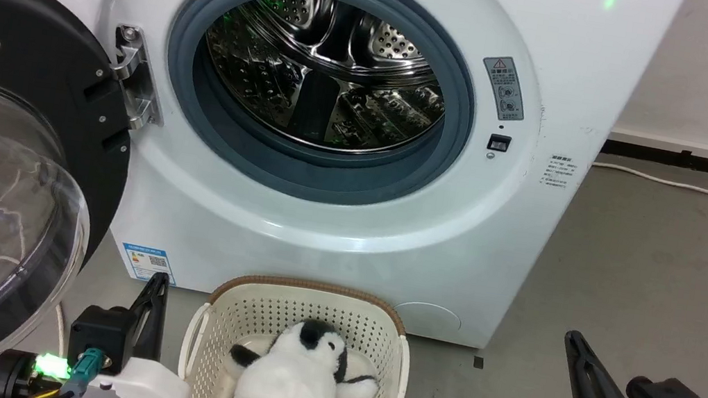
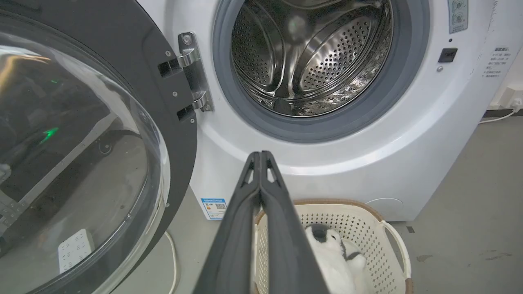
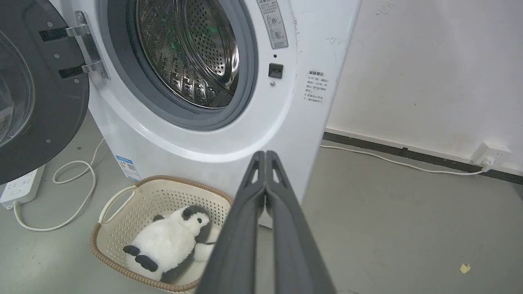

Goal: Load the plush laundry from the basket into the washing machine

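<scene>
Left gripper (image 1: 159,279) flanks fluffy white, black-headed plush laundry (image 1: 292,381) in basket (image 1: 313,287).

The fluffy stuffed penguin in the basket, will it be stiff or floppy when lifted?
The fluffy black-and-white stuffed penguin lies plump and slumped, so it probably sags and squashes when pinched. Its thick pile likely resists slipping.

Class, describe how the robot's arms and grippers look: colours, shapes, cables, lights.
The left gripper and right gripper each have two long, dark, tapering fingers on a black boxy block, with a teal plug and white shell. A green light glows by the left plug.
</scene>
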### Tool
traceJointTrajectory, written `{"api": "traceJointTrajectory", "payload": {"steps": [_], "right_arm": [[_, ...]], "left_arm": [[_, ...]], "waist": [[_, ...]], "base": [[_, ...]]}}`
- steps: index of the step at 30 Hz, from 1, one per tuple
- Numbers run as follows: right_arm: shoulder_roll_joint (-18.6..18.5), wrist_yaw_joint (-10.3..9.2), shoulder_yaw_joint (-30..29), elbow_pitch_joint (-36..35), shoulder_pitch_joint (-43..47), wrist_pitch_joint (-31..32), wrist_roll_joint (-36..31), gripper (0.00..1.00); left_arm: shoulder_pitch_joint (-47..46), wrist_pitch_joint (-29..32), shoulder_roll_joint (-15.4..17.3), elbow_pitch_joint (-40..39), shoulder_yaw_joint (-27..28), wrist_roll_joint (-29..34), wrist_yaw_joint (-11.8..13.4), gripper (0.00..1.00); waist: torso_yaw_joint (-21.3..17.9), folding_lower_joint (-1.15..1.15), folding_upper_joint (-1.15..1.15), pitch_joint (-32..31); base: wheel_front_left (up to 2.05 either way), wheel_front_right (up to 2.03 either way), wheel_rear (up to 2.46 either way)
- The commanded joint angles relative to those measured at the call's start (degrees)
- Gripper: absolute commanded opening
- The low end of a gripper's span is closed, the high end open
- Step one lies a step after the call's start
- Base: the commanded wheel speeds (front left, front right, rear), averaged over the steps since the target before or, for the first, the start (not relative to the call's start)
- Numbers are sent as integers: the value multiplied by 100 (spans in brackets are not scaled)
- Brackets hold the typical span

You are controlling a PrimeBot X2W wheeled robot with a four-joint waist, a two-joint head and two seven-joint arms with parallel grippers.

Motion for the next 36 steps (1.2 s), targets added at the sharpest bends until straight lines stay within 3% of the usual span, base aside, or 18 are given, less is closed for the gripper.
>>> {"api": "traceJointTrajectory", "payload": {"steps": [1,11,12,36], "right_arm": [[-1,-5,-3,-26,-66,3,-43,0],[-1,-5,-3,-26,-66,3,-43,0],[11,0,-13,59,9,-23,12,100],[3,1,-104,107,-67,-298,247,100]], "left_arm": [[-85,2,1,-25,3,9,-30,0],[-85,2,1,-25,3,9,-30,0],[0,-9,0,9,6,-12,-8,100],[-116,-279,4,224,-219,-87,20,100]], "waist": [[0,0,0,0],[0,0,0,0],[0,0,0,0],[-187,0,0,285]], "base": [[0,0,0],[0,0,0],[0,0,0],[0,0,0]]}}
